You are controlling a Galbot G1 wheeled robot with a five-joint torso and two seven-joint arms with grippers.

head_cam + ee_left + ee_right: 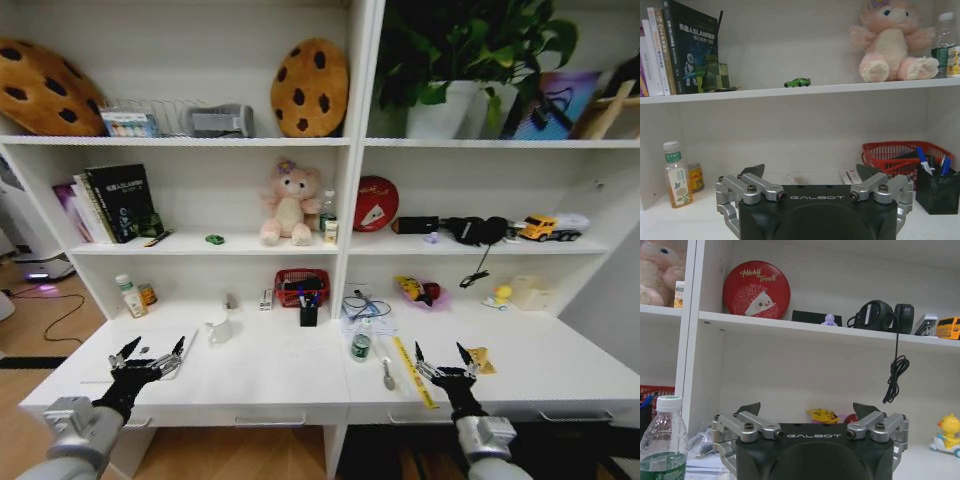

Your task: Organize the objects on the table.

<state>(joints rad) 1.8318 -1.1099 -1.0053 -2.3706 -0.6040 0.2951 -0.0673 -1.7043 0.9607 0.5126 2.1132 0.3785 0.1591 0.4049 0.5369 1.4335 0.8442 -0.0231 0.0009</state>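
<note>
— So, our clutter sits on the table: bottle, spoon and yellow strip near the middle.
— And our grippers?
— Left gripper and right gripper hover well above the front edge, both spread wide, holding nothing.
— Risks?
— We judge a careless right reach could tip the bottle or sweep the spoon off.
</note>
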